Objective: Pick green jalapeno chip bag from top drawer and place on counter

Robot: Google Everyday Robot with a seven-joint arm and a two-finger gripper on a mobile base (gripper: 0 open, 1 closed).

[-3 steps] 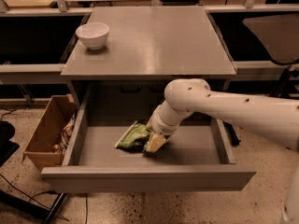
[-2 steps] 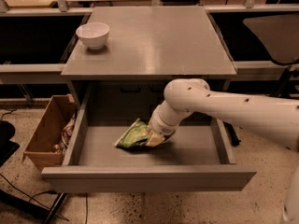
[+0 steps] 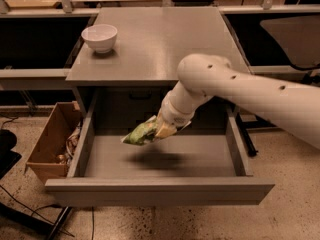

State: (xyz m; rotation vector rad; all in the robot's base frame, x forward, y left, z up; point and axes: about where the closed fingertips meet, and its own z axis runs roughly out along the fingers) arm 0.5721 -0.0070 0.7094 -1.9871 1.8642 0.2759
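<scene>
The green jalapeno chip bag [image 3: 140, 133] hangs in the air above the floor of the open top drawer [image 3: 160, 156], casting a shadow below it. My gripper [image 3: 162, 130] is shut on the bag's right end, at the tip of the white arm that reaches in from the right. The bag tilts down to the left. The grey counter [image 3: 160, 39] lies just behind and above the drawer.
A white bowl [image 3: 99, 37] stands on the counter's left side. A cardboard box [image 3: 50, 144] with clutter sits on the floor left of the drawer. The drawer's front panel [image 3: 160, 191] juts toward the camera. Tan wooden tables run along the back.
My gripper closed on the bag and lifted it off the drawer floor; the bag now hangs above the drawer. The arm has risen.
</scene>
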